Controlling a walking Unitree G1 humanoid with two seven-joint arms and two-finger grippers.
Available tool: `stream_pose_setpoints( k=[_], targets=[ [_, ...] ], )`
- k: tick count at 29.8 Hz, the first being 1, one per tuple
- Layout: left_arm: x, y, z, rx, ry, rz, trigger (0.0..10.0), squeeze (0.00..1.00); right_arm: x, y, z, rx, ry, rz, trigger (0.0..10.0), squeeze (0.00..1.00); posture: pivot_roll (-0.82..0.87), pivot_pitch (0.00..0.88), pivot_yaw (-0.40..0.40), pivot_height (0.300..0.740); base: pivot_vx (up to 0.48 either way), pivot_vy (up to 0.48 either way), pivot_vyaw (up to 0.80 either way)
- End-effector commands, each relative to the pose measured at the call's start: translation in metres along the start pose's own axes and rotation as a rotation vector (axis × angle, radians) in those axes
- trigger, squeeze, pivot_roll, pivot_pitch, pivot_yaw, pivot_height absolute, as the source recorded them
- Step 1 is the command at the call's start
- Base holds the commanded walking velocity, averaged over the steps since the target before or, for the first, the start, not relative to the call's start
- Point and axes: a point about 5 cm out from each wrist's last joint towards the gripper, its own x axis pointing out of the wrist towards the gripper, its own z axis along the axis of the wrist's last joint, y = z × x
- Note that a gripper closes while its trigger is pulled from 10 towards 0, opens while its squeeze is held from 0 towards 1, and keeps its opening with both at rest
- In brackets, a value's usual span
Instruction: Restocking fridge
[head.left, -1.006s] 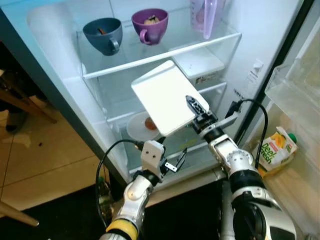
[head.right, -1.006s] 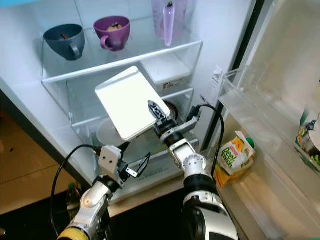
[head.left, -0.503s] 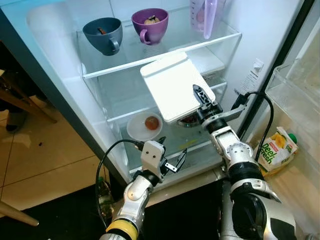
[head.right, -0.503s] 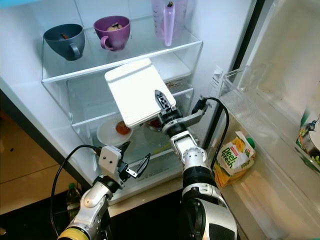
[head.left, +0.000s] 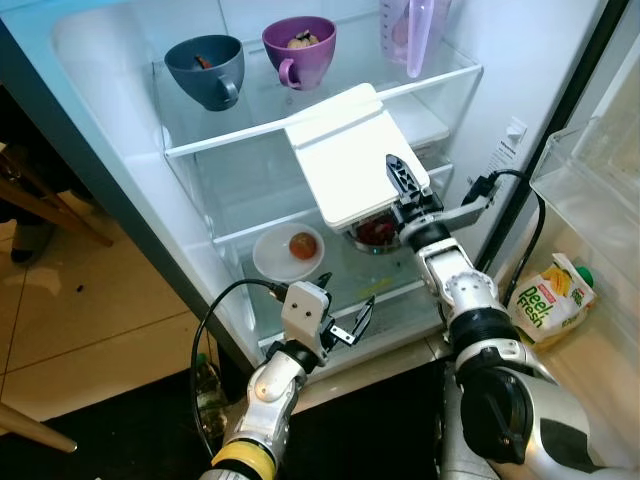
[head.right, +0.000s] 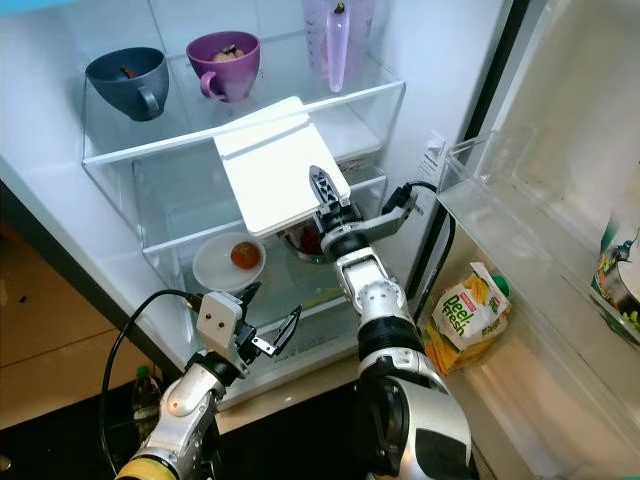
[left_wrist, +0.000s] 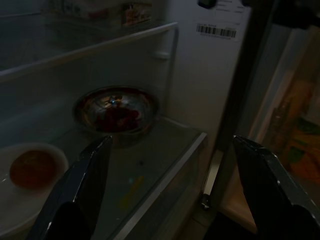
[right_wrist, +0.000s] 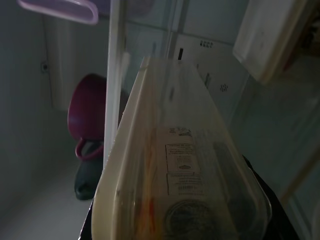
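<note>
My right gripper (head.left: 400, 185) is shut on a flat white lidded container (head.left: 352, 155), held tilted in front of the fridge's middle shelf (head.left: 240, 225). Its far edge reaches the front rim of the upper glass shelf (head.left: 250, 128). In the right wrist view the container (right_wrist: 185, 165) runs out from between the fingers, label side showing. My left gripper (head.left: 345, 305) is open and idle low in front of the bottom shelf, with nothing between its fingers (left_wrist: 80, 185).
A grey-blue cup (head.left: 207, 68), a purple cup (head.left: 298, 48) and a lilac pitcher (head.left: 412, 25) stand on the upper shelf. Another white box (head.left: 425, 125) sits on the middle shelf. Below are a plate with a round brown item (head.left: 290, 250) and a metal bowl (head.left: 375, 232). A juice carton (head.left: 540, 300) stands in the open door.
My right gripper has carried the white container up and farther toward the fridge, uncovering the plate and bowl below. The left arm has stayed still.
</note>
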Motion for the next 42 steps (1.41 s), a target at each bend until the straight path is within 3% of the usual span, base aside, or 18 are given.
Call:
stream_pose_setpoints(
  k=[1, 9, 24, 34, 42],
  targets=[
    [-0.003, -0.004, -0.003, -0.020, 0.002, 0.003, 10.0, 0.00, 0.004, 0.004, 0.001, -0.001, -0.011, 0.008, 10.0, 0.00, -0.02, 0.174, 0.054, 0.471, 0.000, 0.000, 0.00],
    [-0.001, -0.005, 0.006, -0.018, -0.041, 0.007, 10.0, 0.00, 0.012, 0.011, 0.013, -0.011, -0.073, -0.008, 10.0, 0.00, -0.01, 0.196, 0.051, 0.471, 0.000, 0.000, 0.00],
    [0.010, 0.000, 0.049, 0.011, -0.203, 0.031, 10.0, 0.00, 0.021, 0.020, 0.041, -0.031, -0.205, -0.103, 10.0, 0.00, 0.01, 0.231, 0.051, 0.471, 0.000, 0.000, 0.00],
    [0.004, -0.002, 0.061, 0.015, -0.230, 0.032, 10.0, 0.00, 0.030, 0.032, 0.052, -0.098, -0.243, -0.175, 10.0, 0.00, 0.04, 0.274, 0.057, 0.471, 0.000, 0.000, 0.00],
    [-0.003, -0.008, 0.068, 0.008, -0.224, 0.032, 10.0, 0.00, 0.037, 0.046, 0.059, -0.089, -0.272, -0.168, 10.0, 0.00, 0.07, 0.307, 0.062, 0.471, 0.000, 0.000, 0.00]
  ],
)
